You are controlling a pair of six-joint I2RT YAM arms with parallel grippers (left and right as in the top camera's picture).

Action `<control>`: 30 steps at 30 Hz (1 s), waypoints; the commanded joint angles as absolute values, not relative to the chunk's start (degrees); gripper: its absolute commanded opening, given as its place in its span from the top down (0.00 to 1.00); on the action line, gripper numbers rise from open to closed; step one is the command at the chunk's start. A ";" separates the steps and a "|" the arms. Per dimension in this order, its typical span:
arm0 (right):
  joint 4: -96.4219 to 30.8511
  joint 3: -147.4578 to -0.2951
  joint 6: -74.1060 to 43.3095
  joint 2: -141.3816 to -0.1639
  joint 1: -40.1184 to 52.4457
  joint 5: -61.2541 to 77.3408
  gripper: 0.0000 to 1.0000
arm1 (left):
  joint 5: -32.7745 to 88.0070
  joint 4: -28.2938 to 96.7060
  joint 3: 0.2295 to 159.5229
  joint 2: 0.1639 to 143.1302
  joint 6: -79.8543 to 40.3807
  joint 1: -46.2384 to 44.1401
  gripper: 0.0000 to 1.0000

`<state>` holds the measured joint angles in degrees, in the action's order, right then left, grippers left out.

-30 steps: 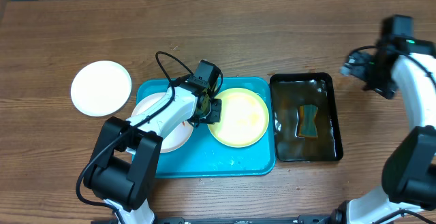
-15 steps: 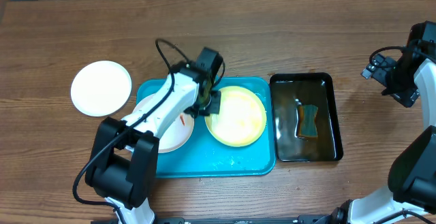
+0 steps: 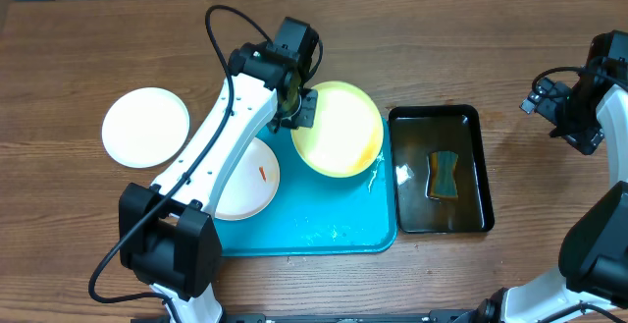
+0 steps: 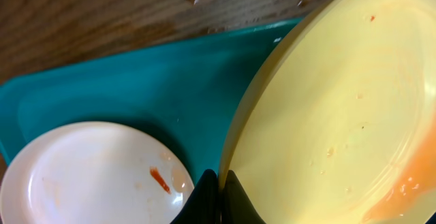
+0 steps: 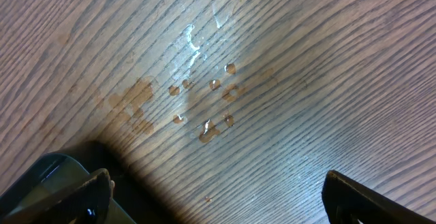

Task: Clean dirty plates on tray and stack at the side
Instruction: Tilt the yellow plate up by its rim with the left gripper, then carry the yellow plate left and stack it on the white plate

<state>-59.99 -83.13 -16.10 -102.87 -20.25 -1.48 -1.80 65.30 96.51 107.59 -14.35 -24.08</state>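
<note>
1. The left end effector point(image 3: 299, 117) is clamped tight on the left rim of the pale yellow plate point(image 3: 339, 132), an edge pinch that leaves the dirty face clear.
2. That plate hangs above the far right part of the turquoise tray point(image 3: 324, 230), its far edge out past the tray's rim over the table point(image 3: 412, 28).
3. I'd judge it is bound for the black tray point(image 3: 476, 117), where a sponge point(image 3: 444, 174) lies in brownish liquid.
4. Being round, the plate has no long axis. Its dished face points up, an orange smear showing.
5. A smeared white plate point(image 3: 245, 181) waits on the tray and another white plate point(image 3: 145, 127) sits on the table at the left.
6. The right end effector point(image 5: 216, 180) hangs wide open and empty, well off to the right.
</note>
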 commanded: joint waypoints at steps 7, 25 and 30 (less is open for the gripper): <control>-59.70 -83.96 -16.34 -102.56 -20.32 -1.21 0.00 | -10.96 59.05 100.14 108.20 -14.90 -31.33 0.96; -59.70 -83.96 -16.32 -102.56 -20.32 -1.21 0.00 | -61.87 36.82 100.14 108.22 -0.95 -55.37 0.96; -59.70 -83.96 -16.32 -102.56 -20.32 -1.21 0.00 | -69.30 27.53 100.14 108.22 9.54 -60.03 0.96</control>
